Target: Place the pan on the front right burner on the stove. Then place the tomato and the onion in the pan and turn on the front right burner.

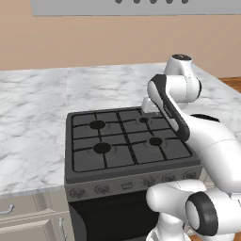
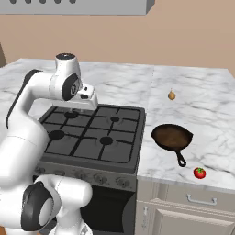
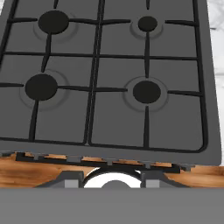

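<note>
The pan [image 2: 171,137] lies on the marble counter just right of the stove [image 2: 90,159], its black handle pointing toward the counter's front edge. In front of the handle, by that edge, is the red tomato [image 2: 199,172]. The tan onion [image 2: 171,95] sits farther back on the same counter. My gripper [image 2: 86,106] hangs over the stove, well left of the pan, with nothing seen in it; its fingers are too small to judge. The front right burner [image 3: 146,92] [image 1: 156,140] [image 2: 106,140] is bare under its grate.
A row of knobs [image 1: 149,180] runs along the stove's front panel above the dark oven door. Marble counter [image 1: 33,136] flanks the stove [image 1: 133,170] on both sides. A grey hood [image 2: 78,6] hangs above. Wooden floor [image 3: 26,173] lies in front of the stove [image 3: 118,127].
</note>
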Controlling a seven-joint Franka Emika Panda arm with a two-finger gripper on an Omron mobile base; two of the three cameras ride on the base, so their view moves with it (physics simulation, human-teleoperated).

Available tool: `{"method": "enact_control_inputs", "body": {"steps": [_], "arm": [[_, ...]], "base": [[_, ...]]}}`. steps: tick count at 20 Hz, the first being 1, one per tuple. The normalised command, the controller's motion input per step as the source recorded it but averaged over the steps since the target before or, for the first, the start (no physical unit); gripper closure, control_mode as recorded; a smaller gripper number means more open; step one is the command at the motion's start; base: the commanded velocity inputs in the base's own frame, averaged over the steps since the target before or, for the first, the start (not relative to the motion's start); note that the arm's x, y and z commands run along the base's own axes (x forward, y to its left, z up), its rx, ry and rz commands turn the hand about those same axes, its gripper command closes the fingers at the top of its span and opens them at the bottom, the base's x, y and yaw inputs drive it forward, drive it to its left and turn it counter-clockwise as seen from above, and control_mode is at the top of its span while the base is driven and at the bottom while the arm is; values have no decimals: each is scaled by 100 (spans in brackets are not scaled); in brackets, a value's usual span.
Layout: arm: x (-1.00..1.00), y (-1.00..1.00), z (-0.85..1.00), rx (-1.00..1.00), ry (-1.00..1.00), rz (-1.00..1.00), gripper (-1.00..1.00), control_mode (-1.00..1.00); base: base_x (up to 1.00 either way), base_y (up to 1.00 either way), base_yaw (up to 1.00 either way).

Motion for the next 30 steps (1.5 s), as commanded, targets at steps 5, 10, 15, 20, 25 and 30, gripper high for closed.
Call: {"method": "enact_control_inputs", "body": {"steps": [5,10,15,20,25,30], "arm": [[1,-39,-19,5,0,3,-100,-100],[2,-64,-48,2,0,9,-100,-100],[7,-71,-35,7,0,8,-100,-100],[20,-63,-9,12,0,5,-100,-100],[10,-64,-1,5,0,4,-100,-100],[0,-67,0,1,0,1,-100,-100]], "base": [[0,0,0],[0,0,0],[0,0,0],[0,0,0],[0,0,0],[0,0,0]]}}
